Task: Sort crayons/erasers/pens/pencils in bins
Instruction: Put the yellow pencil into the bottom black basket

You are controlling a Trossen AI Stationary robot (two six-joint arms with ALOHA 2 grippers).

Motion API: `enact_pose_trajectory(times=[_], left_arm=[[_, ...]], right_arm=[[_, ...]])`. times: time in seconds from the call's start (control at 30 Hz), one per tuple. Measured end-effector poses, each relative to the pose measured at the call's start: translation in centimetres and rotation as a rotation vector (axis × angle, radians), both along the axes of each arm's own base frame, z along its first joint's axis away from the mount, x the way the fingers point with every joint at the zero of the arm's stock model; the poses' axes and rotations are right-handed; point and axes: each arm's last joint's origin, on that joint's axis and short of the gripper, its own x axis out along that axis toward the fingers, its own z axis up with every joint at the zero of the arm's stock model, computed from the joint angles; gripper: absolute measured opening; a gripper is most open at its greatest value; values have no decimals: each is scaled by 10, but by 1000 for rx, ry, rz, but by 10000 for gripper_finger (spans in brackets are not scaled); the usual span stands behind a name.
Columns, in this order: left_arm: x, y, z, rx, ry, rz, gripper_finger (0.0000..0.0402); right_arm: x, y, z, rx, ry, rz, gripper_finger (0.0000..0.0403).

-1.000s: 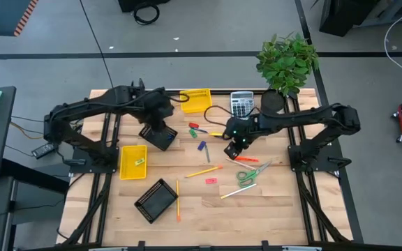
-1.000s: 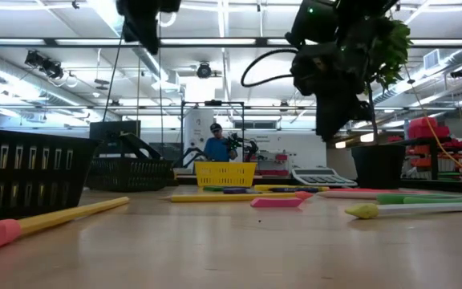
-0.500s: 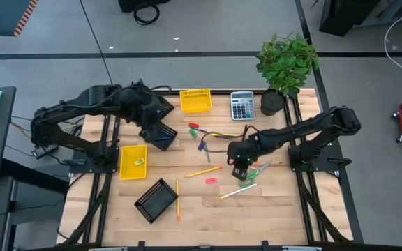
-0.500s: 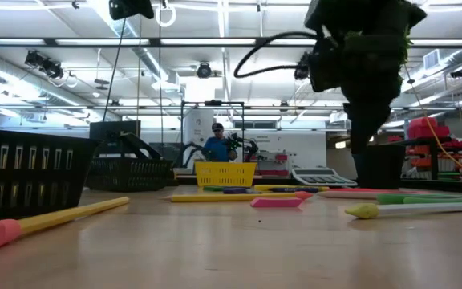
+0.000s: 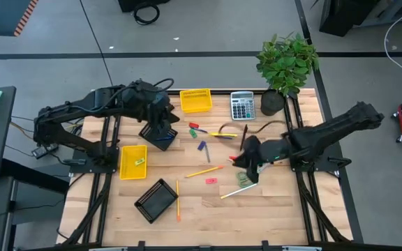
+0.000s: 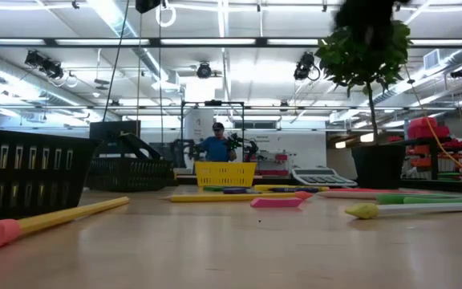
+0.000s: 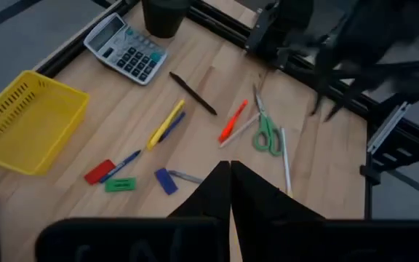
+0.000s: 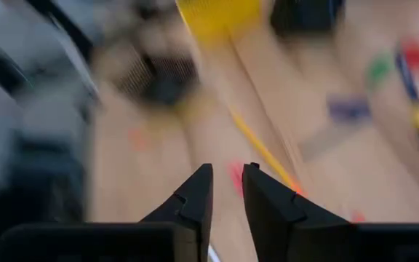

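My right gripper (image 5: 246,164) hovers above the orange pen (image 7: 233,120) and the green-handled scissors (image 5: 246,178); its fingers (image 8: 228,175) stand a narrow gap apart with nothing between them. My left gripper (image 5: 160,130) is shut and empty (image 7: 229,169) over the far black mesh bin (image 5: 165,139). Another black mesh bin (image 5: 155,200) lies at the near left. One yellow bin (image 5: 195,100) stands at the far edge. The other yellow bin (image 5: 132,160) holds a green eraser. Pencils (image 5: 204,171), a blue crayon (image 5: 202,146), erasers (image 5: 194,127) and a black pen (image 5: 244,132) lie flat on the table.
A grey calculator (image 5: 241,104) and a potted plant (image 5: 287,61) stand at the far right. A pink eraser (image 6: 277,202) and a pencil (image 6: 54,217) lie near the front. A person (image 6: 215,146) stands in the room behind.
My right gripper has gone from beside the black pen toward the table's near edge, come down close to the table by the scissors, then risen again until it is almost out of the low view. The things on the table lie as before.
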Motion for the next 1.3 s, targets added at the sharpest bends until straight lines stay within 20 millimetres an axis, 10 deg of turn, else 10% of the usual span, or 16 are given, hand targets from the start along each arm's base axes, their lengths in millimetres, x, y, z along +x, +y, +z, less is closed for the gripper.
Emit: enact_pose_trajectory(times=[0.4,1.3], left_arm=[[1,-11,0,18,-3,64,28],[-9,-11,-11,148,176,94,13]], right_arm=[[-29,-14,38,-207,-227,1,69],[-39,-18,19,2,-21,-166,69]])
